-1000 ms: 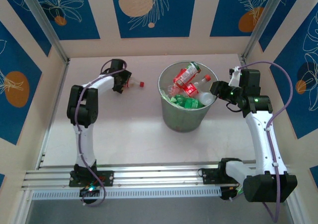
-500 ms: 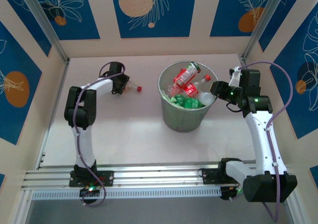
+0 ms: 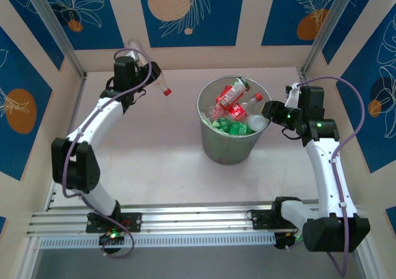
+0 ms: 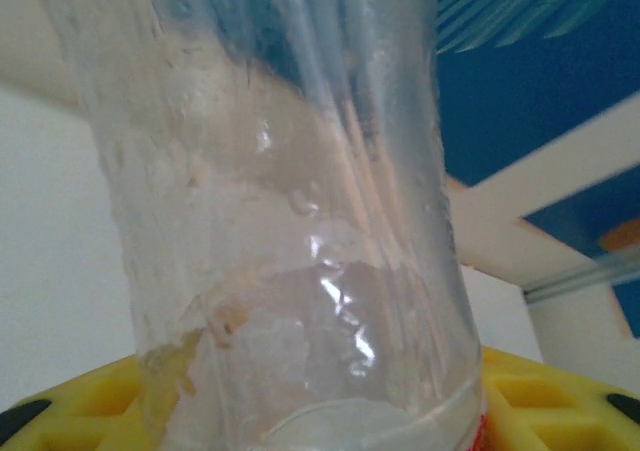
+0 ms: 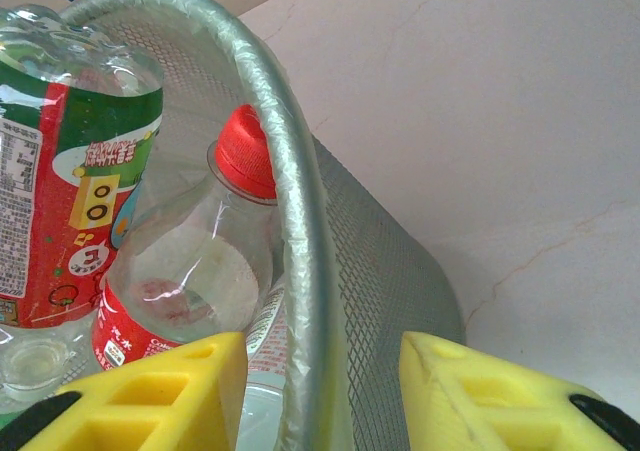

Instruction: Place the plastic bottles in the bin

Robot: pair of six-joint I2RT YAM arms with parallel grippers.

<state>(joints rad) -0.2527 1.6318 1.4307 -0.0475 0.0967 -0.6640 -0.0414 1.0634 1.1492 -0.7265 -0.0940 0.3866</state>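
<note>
Left end effector (image 3: 149, 80) is clamped on a clear bottle (image 3: 160, 86), left of the bin (image 3: 230, 148). Carry the bottle above the bin's rim, centre it, then release.

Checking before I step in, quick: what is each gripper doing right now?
Left gripper: closed on a clear bottle.
Right gripper: open, jaws astride the rim of the bin, gripping nothing.

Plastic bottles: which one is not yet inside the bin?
The clear bottle with a red cap, held in the left hand at the far left, apart from the bin. The other bottles lie inside it.
</note>
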